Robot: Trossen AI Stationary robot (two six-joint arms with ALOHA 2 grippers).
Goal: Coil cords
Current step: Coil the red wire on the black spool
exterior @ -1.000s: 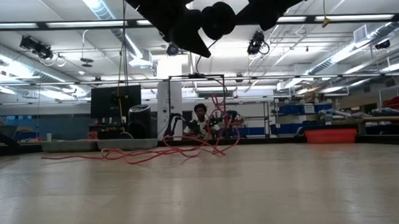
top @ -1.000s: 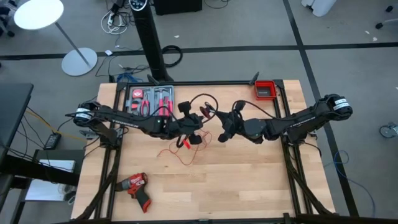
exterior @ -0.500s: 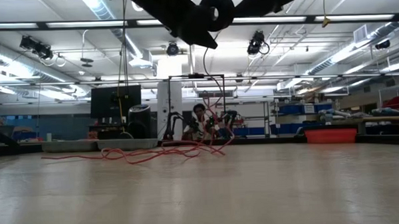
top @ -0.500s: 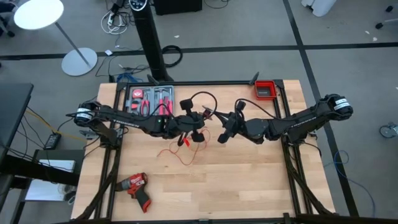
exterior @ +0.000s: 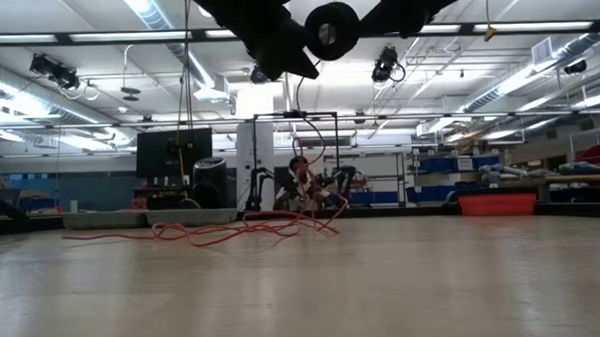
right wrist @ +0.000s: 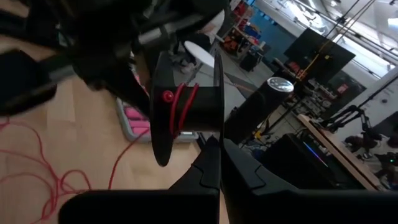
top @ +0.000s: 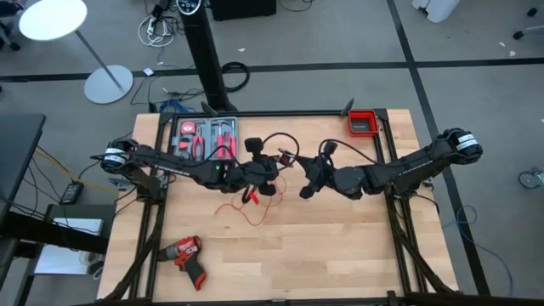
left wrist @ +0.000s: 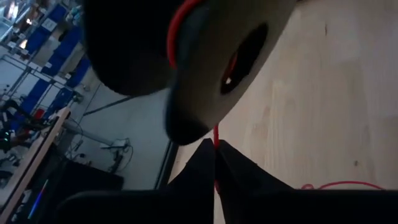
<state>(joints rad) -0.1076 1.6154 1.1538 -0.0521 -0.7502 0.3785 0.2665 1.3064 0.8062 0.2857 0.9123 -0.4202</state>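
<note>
My right gripper (top: 304,177) (right wrist: 213,142) is shut on a black spool (right wrist: 186,102) above the table's middle, with thin red wire (right wrist: 179,107) wound on its hub. The spool also shows in the low view (exterior: 325,30). My left gripper (top: 272,172) (left wrist: 215,146) is shut on the red wire right beside the spool (left wrist: 217,56). The wire hangs down (exterior: 301,138) to a loose heap on the table (top: 246,208) (exterior: 232,229). I cannot pick out a thicker black cord. My left gripper pinches the red wire (left wrist: 216,134) between its two fingertips, a short way from the spool. The wire runs from the fingers up to the spool, and its rest trails to the table. My right gripper pinches the rim of the spool's flange (right wrist: 217,132) between its two fingers, coming level from the table's right. The spool is lifted clear of the table.
A grey tray (top: 204,136) with red-handled hand tools lies at the far left. A red bin (top: 363,123) stands at the far right corner. A red and black drill (top: 187,255) lies near the front left. A person (exterior: 300,178) sits in the room beyond the table.
My left gripper has stayed beside the spool with the red wire, and my right gripper has shifted a little toward the table's right. The wire's raised loops over the table have been drawn in, and it now hangs straighter. The heap stays on the table.
</note>
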